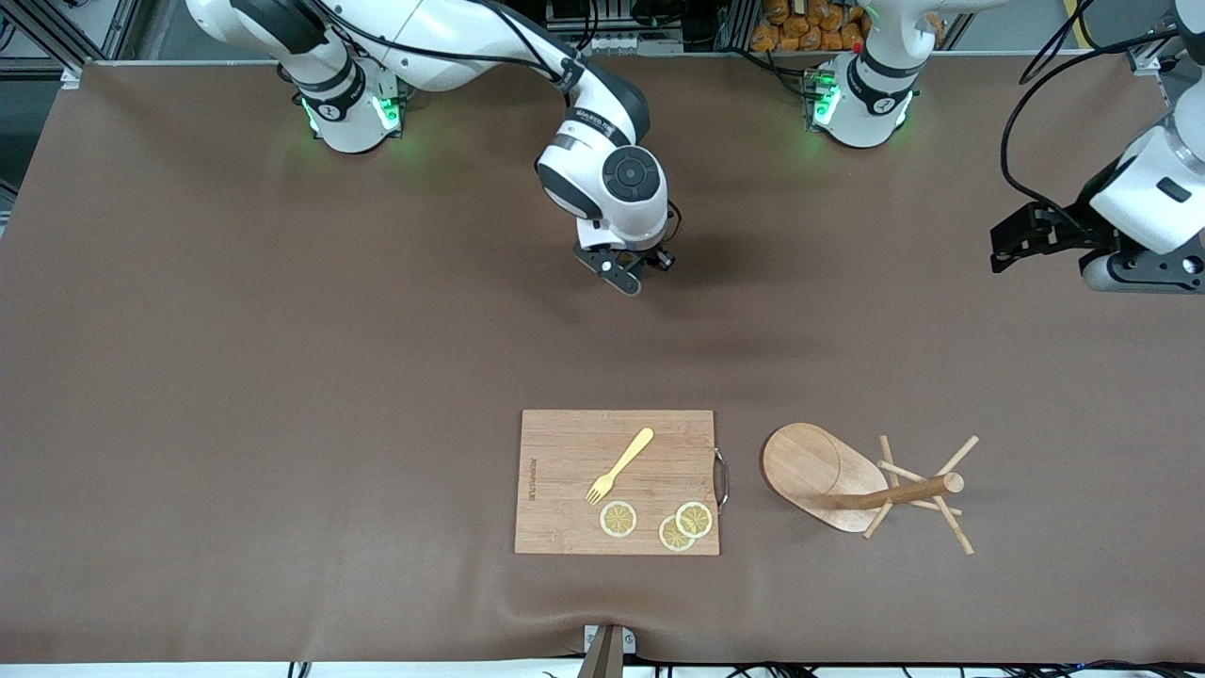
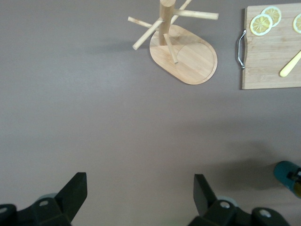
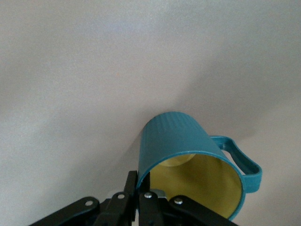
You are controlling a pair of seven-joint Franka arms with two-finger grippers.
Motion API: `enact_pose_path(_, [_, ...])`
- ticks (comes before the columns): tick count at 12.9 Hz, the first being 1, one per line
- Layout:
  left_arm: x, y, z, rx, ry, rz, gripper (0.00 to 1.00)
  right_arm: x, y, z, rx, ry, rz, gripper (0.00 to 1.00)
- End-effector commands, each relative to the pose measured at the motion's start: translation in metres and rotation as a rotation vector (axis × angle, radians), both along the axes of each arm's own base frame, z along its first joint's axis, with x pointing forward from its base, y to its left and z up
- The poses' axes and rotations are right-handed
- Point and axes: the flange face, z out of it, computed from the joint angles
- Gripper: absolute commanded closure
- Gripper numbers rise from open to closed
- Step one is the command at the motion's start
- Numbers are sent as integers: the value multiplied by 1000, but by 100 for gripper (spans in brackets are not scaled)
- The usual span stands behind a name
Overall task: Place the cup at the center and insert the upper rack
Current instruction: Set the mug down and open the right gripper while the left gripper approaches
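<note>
My right gripper (image 1: 626, 271) is over the table's middle, toward the robots' side. It is shut on the rim of the teal cup (image 3: 188, 141), one finger inside the yellow interior and one outside (image 3: 146, 181). The cup is low over the table; I cannot tell whether it touches. In the front view the wrist hides it; the left wrist view shows its edge (image 2: 288, 173). The wooden mug tree (image 1: 814, 468) stands on its oval base nearer the front camera, toward the left arm's end, and also shows in the left wrist view (image 2: 188, 54). My left gripper (image 1: 1015, 242) is open (image 2: 141, 188), empty and raised at its own end.
A rectangular wooden cutting board (image 1: 565, 461) lies beside the mug tree, toward the right arm's end. It carries a yellow fork (image 1: 621, 464) and three lemon slices (image 1: 618, 518), and has a metal handle (image 1: 722, 478) on the side facing the tree.
</note>
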Motion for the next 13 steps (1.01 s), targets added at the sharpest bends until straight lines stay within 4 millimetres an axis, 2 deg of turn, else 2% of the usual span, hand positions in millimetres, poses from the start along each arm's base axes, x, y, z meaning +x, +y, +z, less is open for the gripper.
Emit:
enact_pose_path(1, [-14, -19, 14, -7, -6, 43, 0, 2, 4, -5, -17, -33, 19, 1])
enact_pose_path(3, [-18, -27, 16, -5, 4, 51, 0, 6, 3, -2, -24, -61, 43, 0])
enact_pose_path(4, [-21, -34, 16, -3, 12, 55, 0, 14, -1, 6, -13, -71, 64, 0])
enact_pose_path(7, [-34, -57, 21, 6, 25, 90, 0, 50, -26, 38, 58, -71, 113, 0])
enact_pose_path(9, [-43, -83, 22, 9, 28, 132, 0, 74, -51, 70, 64, -84, 172, 0])
enact_pose_path(11, [-54, -117, 21, 25, 21, 193, 0, 99, -85, 100, 74, -78, 227, 0])
enact_pose_path(13, [-63, -145, 18, 31, 18, 257, 0, 127, -132, 124, 57, -61, 288, 0])
